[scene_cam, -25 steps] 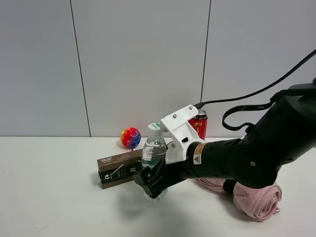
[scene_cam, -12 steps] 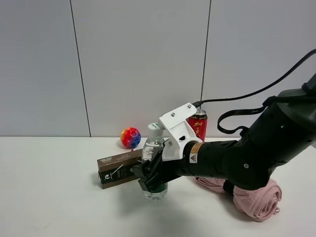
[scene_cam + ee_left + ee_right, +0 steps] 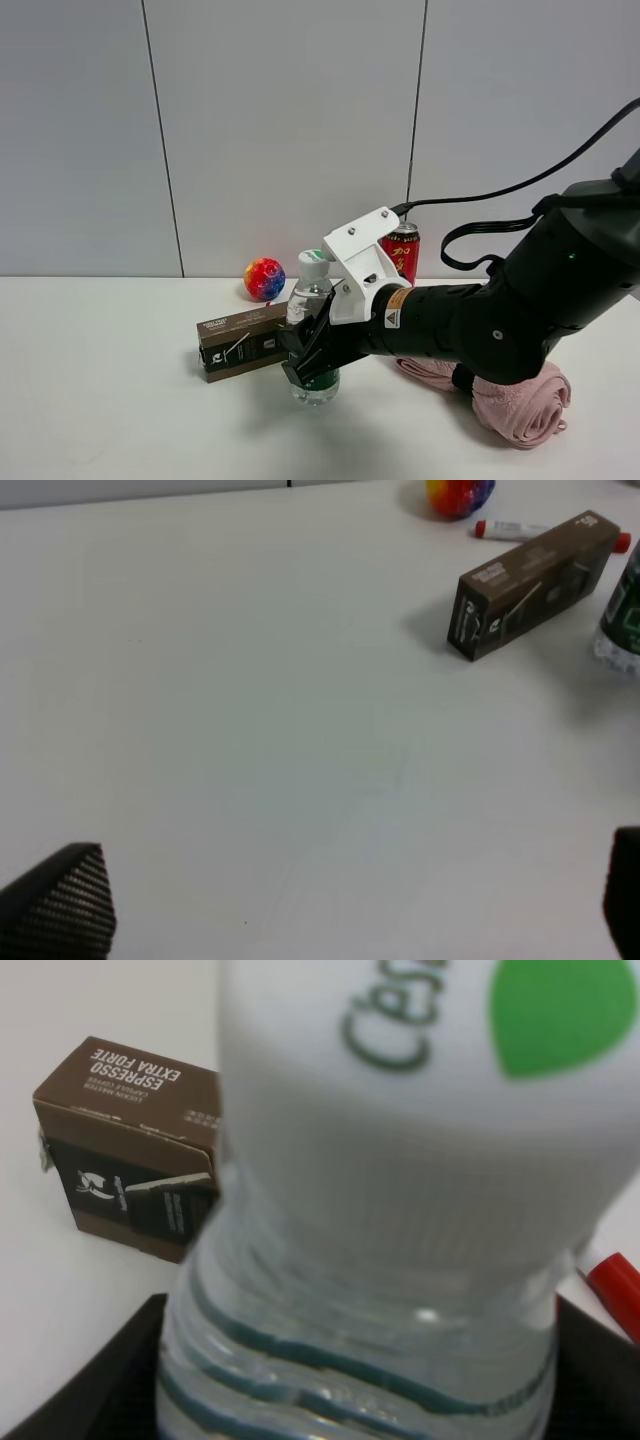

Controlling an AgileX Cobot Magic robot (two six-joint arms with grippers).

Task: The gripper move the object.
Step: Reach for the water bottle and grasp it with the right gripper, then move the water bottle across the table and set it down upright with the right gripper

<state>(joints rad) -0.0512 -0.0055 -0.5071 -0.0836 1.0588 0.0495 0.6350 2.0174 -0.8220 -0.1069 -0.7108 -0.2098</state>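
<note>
My right claw sits around the bottle, which stands upright on the desk, just in front of the brown box and well clear of the red can behind it. From my right wrist view, a black jaw shows on each side of the bottle's ribbed body below the shoulder. They are pressing on the plastic, not only bracketing it. My left claw hangs spread apart over bare desk, holding nothing. I judge the bottle thin-walled and springy. It looks filled with water, so it should be fairly heavy and top-loaded, and the smooth label may be slick. A hard squeeze would buckle it and a weak one would let it slide. The best hold seems to be the ribbed band near the label, about mid-height, where the wall is stiffer and the weight is balanced. Compared with a second ago, my claw has closed on the bottle, staying at about the same height. The bottle itself has not shifted.
</note>
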